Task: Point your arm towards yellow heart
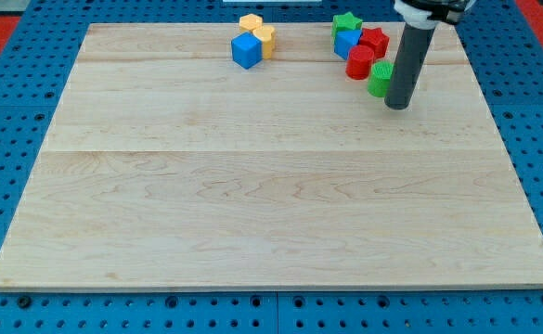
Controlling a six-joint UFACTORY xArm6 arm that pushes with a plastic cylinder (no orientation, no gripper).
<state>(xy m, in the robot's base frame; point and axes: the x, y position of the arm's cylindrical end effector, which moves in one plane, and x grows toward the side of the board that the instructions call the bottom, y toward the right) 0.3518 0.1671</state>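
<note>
1. The yellow heart-shaped block [265,38] sits near the top edge of the pale wooden board [271,204], well off to the view's left of my tip [397,105] and a little higher in the view.
2. Touching it is the blue cube [246,51], just at its lower left, and the yellow hexagonal block [250,21] at its upper left (the three form one tight cluster).
3. My tip is the lower end of a straight dark rod [408,60]; it has no jaws to open or close and holds nothing, simply resting on the board.
4. Immediately at my tip's left is the green block [379,80], touching or all but touching the rod; its shape is partly hidden.
5. Further left and up from my tip lie the red cylinder [360,62], the red star-like block [375,41], a second blue block [348,43] and the green star block [346,23], bunched together.
6. A blue perforated table [11,111] surrounds the board.
</note>
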